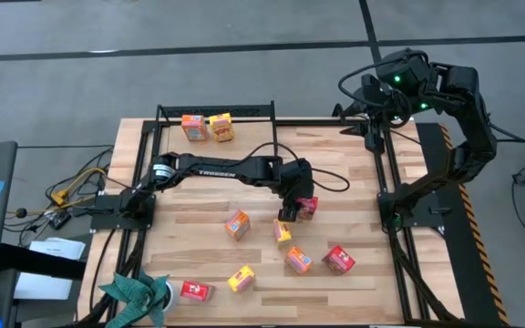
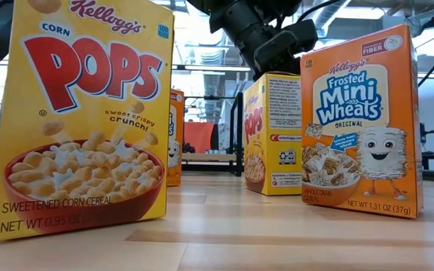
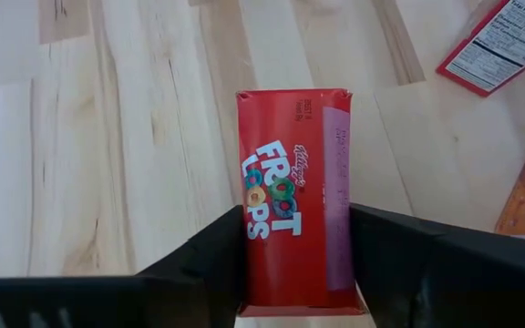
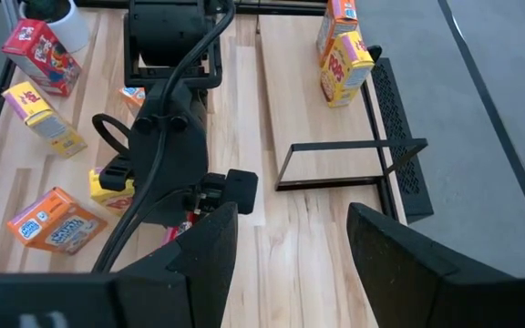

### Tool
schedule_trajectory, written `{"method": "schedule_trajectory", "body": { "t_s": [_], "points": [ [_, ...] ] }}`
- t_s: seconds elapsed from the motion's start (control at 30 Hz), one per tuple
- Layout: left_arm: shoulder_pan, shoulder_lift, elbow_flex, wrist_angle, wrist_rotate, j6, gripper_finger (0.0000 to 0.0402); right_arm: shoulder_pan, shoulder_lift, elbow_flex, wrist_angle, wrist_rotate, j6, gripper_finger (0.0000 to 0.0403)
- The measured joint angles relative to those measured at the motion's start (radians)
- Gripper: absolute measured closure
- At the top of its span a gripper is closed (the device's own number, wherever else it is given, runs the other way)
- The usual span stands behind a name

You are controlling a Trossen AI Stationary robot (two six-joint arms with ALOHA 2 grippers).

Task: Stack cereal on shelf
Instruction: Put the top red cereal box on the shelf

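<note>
Left jaws clamp a red Froot Loops box — white lettering; right jaws apart.

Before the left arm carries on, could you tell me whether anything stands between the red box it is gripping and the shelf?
Nothing visible does. The left gripper clamps the red box, and bare tabletop lies between it and the shelf.

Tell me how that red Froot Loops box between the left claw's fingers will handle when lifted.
The Froot Loops box is small printed cardboard, so probably light and easily dented. The left claw flanks its broad sides; the glossy faces might slip. It is held between the fingers, so tipping seems unlikely.
</note>
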Motion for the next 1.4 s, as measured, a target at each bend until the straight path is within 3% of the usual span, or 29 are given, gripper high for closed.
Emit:
{"method": "schedule_trajectory", "body": {
  "t_s": [0.23,0.53,0.9,1.23,1.4],
  "points": [
    [0.0,-0.018,0.0,-0.023,-0.009,-0.012,0.0244,0.0,0.0,0.0,0.0,0.0,-0.002,0.0171],
    [0.007,-0.08,0.115,-0.224,-0.034,-0.008,0.0244,0.0,-0.014,0.0,0.0,0.0,-0.01,0.0171],
    [0.034,-0.285,0.217,-0.428,-0.147,-0.017,0.0244,-0.003,-0.04,0.0,0.0,0.0,-0.01,0.0171],
    [0.213,-0.458,0.219,-0.479,-0.239,-0.042,0.0244,-0.003,-0.04,0.0,0.0,0.0,-0.017,0.0171],
    [0.369,-0.466,0.218,-0.523,-0.165,0.013,0.0244,-0.003,-0.04,0.0,0.0,0.003,-0.023,0.0171]
  ]
}}
